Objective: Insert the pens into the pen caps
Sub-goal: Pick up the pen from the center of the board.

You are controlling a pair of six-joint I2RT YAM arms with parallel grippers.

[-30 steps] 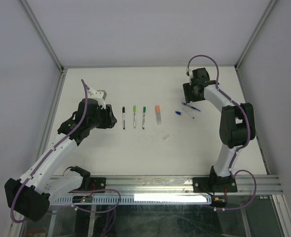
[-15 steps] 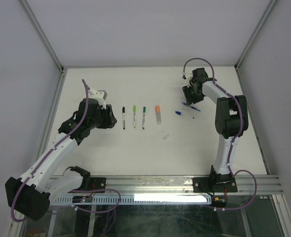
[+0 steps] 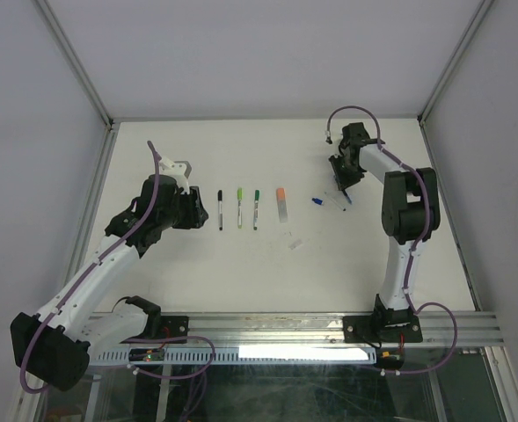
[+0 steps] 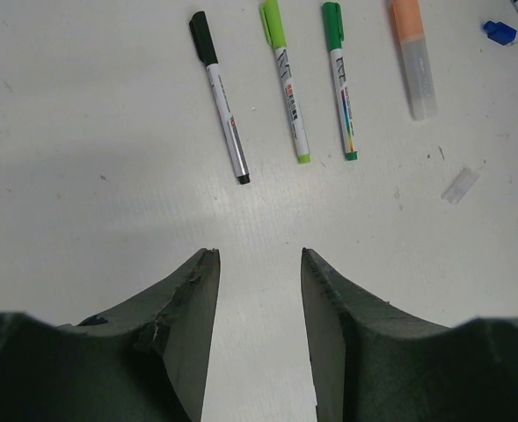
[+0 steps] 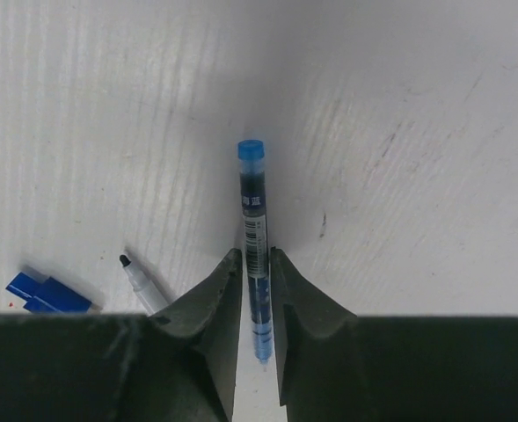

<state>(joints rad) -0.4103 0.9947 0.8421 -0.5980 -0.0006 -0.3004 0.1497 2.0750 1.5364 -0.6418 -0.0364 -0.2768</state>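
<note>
Right tool pinched shut on blue pen, which lies flat on the tabletop near the far right corner. Blue cap and uncapped marker lie close beside it, not touching. Left tool half open, holding nothing. Open tabletop separates it from the row of capped pens.

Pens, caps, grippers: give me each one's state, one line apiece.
black-capped marker, capped, flat
lime-capped marker, capped, flat
green-capped marker, capped, flat
orange-capped marker, capped, flat
blue cap, loose, on no pen
white marker, uncapped, beside blue cap
blue pen, gripped
right gripper, shut on blue pen
left gripper, open, empty
</note>
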